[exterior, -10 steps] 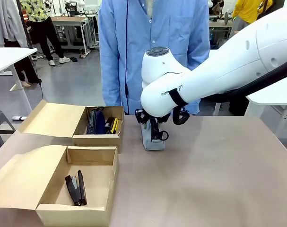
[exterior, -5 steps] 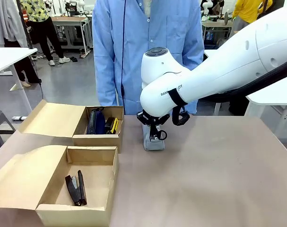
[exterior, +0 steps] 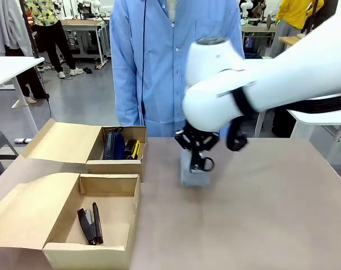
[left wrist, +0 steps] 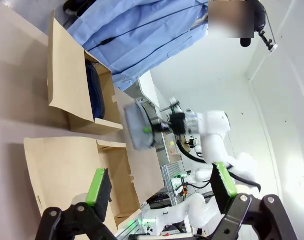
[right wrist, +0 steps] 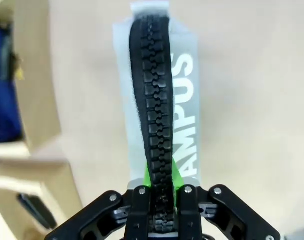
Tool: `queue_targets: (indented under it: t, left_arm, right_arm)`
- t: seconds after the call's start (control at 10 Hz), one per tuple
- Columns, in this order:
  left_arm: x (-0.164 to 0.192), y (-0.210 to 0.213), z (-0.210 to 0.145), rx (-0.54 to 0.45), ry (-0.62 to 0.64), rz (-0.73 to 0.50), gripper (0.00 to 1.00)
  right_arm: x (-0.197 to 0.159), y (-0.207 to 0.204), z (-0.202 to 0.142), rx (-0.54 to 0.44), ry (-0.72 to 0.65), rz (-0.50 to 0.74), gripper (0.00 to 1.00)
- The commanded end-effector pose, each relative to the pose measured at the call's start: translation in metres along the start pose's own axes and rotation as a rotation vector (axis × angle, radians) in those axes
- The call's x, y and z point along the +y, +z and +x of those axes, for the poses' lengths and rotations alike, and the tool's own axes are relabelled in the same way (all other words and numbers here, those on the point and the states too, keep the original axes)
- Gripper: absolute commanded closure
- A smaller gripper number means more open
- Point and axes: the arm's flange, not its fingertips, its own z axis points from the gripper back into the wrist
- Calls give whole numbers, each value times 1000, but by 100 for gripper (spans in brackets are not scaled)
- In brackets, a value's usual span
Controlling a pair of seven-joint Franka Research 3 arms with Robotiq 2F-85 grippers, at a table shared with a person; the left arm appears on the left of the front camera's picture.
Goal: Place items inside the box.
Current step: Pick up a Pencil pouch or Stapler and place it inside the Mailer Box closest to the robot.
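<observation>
1. One grey zip pencil case (exterior: 194,175) is held up over the table. The right gripper (exterior: 199,164) is clamped narrow on its black zip ridge.
2. The left gripper (left wrist: 160,185) gapes wide, holding nothing.
3. A person (exterior: 159,56) in a blue coat stands just behind the case.
4. The box (exterior: 89,257), flap open, sits near-left, well apart from the case, and holds the black stapler (exterior: 90,225).
5. The smaller box (exterior: 114,166) behind it holds the dark blue pouch (exterior: 114,146) and utility knife (exterior: 136,149).
</observation>
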Motion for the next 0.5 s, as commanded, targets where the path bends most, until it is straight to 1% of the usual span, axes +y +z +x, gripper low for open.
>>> queue_targets:
  t: [0.0,0.1,0.2,0.3,0.4]
  left_arm:
    - [0,0,0,-17,-18,-21,0]
    - [0,0,0,-17,-18,-21,0]
    - [0,0,0,-17,-18,-21,0]
    - [0,0,0,-17,-18,-21,0]
    - [0,0,0,-17,-18,-21,0]
  right_arm:
    - [-88,64,-94,72,-39,76,100]
    - [-129,74,-125,110,3,146,100]
    - [-162,72,-137,122,-68,205,100]
    - [-185,67,-148,124,-80,264,100]
    - [-197,59,-150,82,-85,315,100]
